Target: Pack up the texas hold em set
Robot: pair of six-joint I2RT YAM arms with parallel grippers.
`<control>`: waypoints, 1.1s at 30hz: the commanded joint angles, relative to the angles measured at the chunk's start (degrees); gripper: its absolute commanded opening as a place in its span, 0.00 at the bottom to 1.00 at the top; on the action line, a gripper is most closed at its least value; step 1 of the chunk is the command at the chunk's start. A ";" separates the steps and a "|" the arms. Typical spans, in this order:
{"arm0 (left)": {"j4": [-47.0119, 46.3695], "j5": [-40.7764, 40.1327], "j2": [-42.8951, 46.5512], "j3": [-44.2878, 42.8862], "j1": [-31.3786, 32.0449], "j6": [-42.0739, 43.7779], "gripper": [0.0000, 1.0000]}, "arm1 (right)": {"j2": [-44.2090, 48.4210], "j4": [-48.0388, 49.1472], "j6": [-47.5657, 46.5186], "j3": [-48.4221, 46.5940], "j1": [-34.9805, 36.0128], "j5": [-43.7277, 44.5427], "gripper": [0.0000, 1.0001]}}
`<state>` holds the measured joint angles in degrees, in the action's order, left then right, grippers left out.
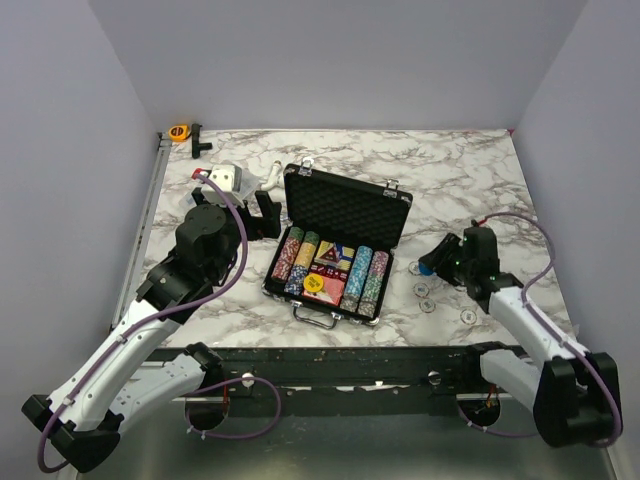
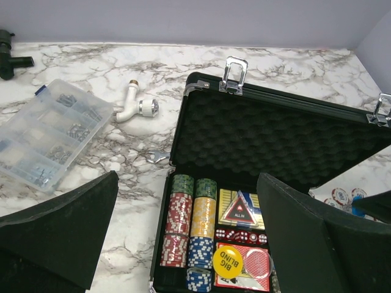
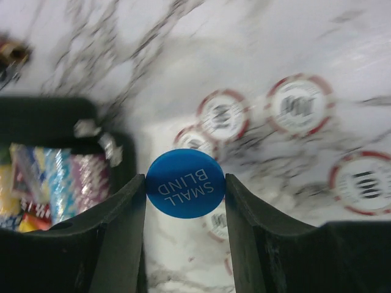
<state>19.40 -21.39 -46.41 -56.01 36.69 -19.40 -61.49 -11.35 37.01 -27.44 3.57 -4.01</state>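
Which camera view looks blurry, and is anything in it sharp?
Right wrist view: the marble table and loose red-and-white round chips are smeared, while the blue round Small Blind disc held in the right gripper is crisp. Left wrist and top views: sharp, evenly lit.

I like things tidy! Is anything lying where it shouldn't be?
Yes. Several red-and-white poker chips lie loose on the marble table, right of the open briefcase, not in its rows. The blue SMALL BLIND disc is also outside, pinched in the right tool.

Blue disc (image 3: 185, 190): SMALL BLIND (yellow disc (image 2: 227, 260): BIG BLIND).
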 commanded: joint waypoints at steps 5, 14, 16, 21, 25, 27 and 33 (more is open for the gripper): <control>-0.21 0.57 -0.29 -0.86 -0.54 -0.64 0.95 | 16.38 13.71 2.05 7.45 16.09 -2.56 0.01; -0.41 -0.53 -0.86 -0.44 -0.70 -0.48 0.94 | -5.86 18.11 -10.55 -7.06 40.18 0.66 0.01; -0.56 -1.37 -0.78 -0.33 -0.73 -0.31 0.94 | -12.60 17.16 -12.48 -12.54 44.42 2.87 0.01; -1.13 -4.35 0.46 0.51 -0.74 -0.03 0.94 | -25.61 13.86 -12.53 -22.41 45.86 5.25 0.01; -1.66 -5.56 1.12 1.14 -0.77 0.24 0.94 | -31.68 11.47 -15.60 -27.26 48.14 6.14 0.01; -1.64 -5.43 0.99 0.91 -0.87 0.24 0.94 | -33.34 8.48 -16.81 -29.00 49.21 7.68 0.01; -1.42 -4.69 0.64 0.67 -1.00 0.13 0.94 | -35.11 7.45 -18.73 -30.82 51.47 8.73 0.01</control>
<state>18.92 -25.06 -45.98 -55.48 36.05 -19.55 -95.57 -1.63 21.04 -56.01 53.56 2.04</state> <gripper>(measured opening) 0.945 0.506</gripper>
